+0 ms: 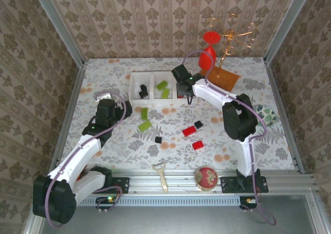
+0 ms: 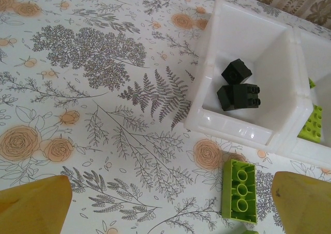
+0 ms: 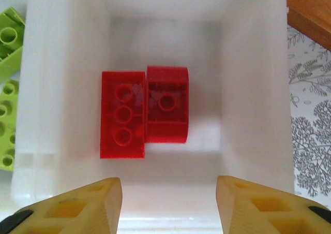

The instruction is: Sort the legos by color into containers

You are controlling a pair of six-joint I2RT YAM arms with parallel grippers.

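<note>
The containers are three joined white bins at the table's back middle. Two black legos lie in the left bin and lime ones in the middle bin. Two red legos lie side by side in the right bin. My right gripper hovers open over that bin, nothing between its fingers. My left gripper stands wide open over bare tablecloth, a lime brick lying just inside its right finger. Loose red, black and lime legos lie mid-table.
A red goblet and an orange-brown board stand behind the right bin. A round red tin and a pale tool rest on the front rail. A patterned dish sits at the right edge.
</note>
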